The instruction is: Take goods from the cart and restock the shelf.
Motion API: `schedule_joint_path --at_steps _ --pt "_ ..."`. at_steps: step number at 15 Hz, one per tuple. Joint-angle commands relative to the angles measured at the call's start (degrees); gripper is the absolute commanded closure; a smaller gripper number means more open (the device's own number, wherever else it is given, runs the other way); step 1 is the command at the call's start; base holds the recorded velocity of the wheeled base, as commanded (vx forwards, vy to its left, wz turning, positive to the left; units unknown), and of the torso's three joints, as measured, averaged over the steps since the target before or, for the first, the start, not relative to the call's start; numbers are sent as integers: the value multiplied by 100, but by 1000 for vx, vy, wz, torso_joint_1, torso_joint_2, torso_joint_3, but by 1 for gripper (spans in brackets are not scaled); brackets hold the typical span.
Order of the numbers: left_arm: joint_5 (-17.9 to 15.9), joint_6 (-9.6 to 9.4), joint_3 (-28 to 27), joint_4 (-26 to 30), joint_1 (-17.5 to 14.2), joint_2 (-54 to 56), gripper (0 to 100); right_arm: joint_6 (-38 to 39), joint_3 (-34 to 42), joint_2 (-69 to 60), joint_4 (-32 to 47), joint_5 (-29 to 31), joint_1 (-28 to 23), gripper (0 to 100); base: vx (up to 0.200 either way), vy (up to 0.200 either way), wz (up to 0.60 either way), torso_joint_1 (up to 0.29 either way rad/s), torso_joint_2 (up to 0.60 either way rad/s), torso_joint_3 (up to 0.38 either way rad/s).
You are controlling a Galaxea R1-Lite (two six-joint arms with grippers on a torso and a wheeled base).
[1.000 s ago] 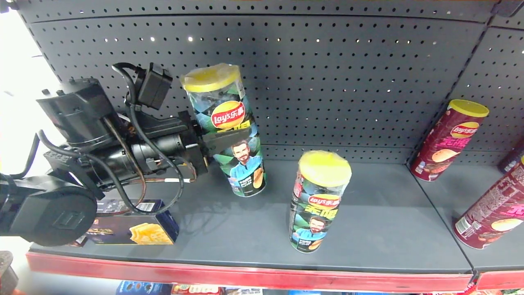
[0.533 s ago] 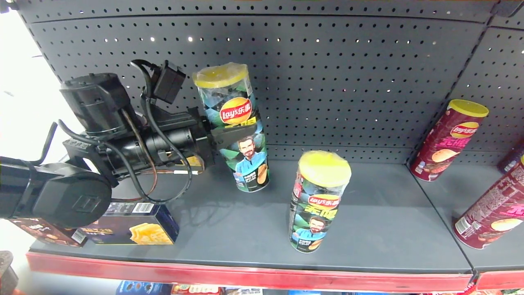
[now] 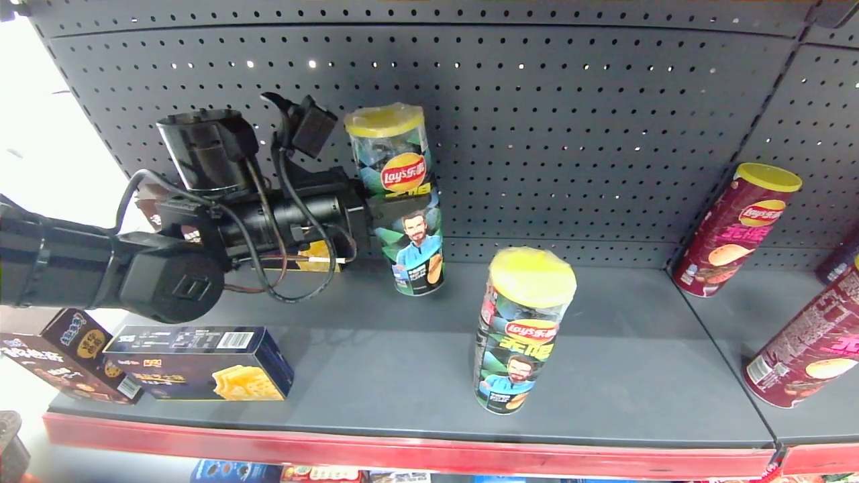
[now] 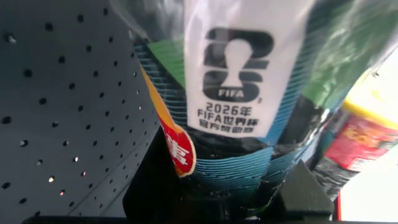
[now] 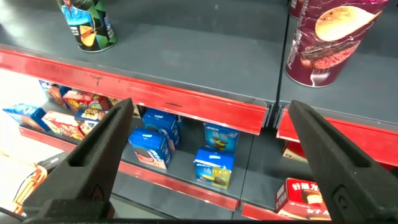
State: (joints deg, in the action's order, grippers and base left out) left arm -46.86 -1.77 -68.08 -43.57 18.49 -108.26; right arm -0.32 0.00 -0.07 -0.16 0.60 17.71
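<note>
My left gripper point(image 3: 402, 204) is shut on a green chips can with a yellow lid point(image 3: 392, 144). It holds the can upright around the middle, near the back of the dark shelf point(image 3: 624, 362). The can's base is close to the shelf surface; I cannot tell whether it touches. The left wrist view has the can point(image 4: 236, 93) up close between the fingers point(image 4: 305, 193). My right gripper point(image 5: 214, 168) stands open, nothing between its fingers, in front of the shelf's red edge point(image 5: 186, 99).
A second green can point(image 3: 520, 329) stands mid-shelf toward the front. Two maroon cans point(image 3: 735, 228) point(image 3: 805, 349) lean at the right. Two snack boxes point(image 3: 201, 362) point(image 3: 60, 355) lie front left. The pegboard back panel point(image 3: 570, 134) is right behind the held can. Blue and red boxes point(image 5: 152, 146) stand on the lower shelf.
The left arm has carried the can rightward and deeper toward the back panel. The snack boxes at the front left have come out from under the arm.
</note>
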Motion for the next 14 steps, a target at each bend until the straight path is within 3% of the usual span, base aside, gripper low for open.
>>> schedule_joint_path --at_steps 1,2,4,7,14 --pt "1 -412 -583 771 102 -318 100 -3 0 7 -2 2 -5 0 0 0 0 0 0 0" --pt "1 -605 -847 1325 146 -344 100 -3 0 7 -2 2 -5 0 0 0 0 0 0 0" --pt "-16 -825 -1242 1738 269 -582 100 -3 0 7 -2 2 4 0 0 0 0 0 0 0" --pt "-7 -843 -1893 1667 515 -1118 100 -3 0 7 -2 2 -5 0 0 0 0 0 0 0" --pt "1 -834 -2420 1272 576 -1830 100 -3 0 7 -2 2 -5 0 0 0 0 0 0 0"
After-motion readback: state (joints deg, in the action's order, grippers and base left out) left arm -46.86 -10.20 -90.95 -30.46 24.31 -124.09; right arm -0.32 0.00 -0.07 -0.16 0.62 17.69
